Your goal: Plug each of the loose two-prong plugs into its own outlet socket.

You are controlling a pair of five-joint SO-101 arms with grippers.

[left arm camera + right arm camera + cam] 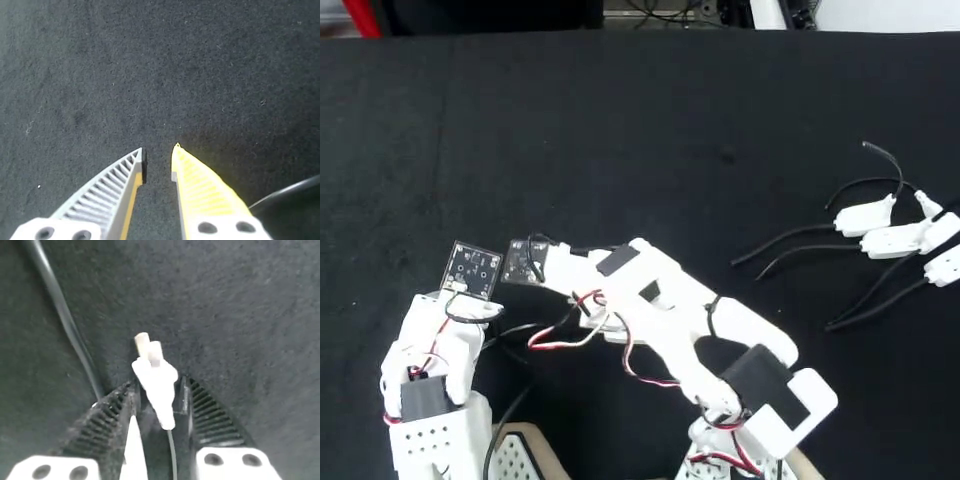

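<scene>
The right gripper (156, 385) is part open around a white two-prong plug (156, 379). Its two black ribbed fingers (210, 415) stand on either side of the plug's body, not yet closed on it. The two pale prongs (148, 347) point away from the wrist over the black cloth table (250, 305), and a thin dark cord (171, 447) trails back between the fingers. A thicker black cable (65, 320) lies on the cloth beside that gripper, apart from the plug. The left gripper (157, 155) holds nothing: its grey ribbed finger (107, 192) and yellow ribbed finger (205, 190) stand a narrow gap apart over bare cloth, with a dark cable (292, 190) crossing one corner. The high view adds the wider layout that the wrist cameras lack. The other loose white connectors (898, 239), each on a black cord, lie bunched at the table's right side, well apart from both arms (whether any one of them is a plug or a socket cannot be told from here). In that view one white arm (430, 360) stands at the lower left and a second white arm (670, 305) stretches across from the lower middle toward it. Their small dark wrist boards (472, 268) sit just beside each other, and the fingers are hidden beneath them.
</scene>
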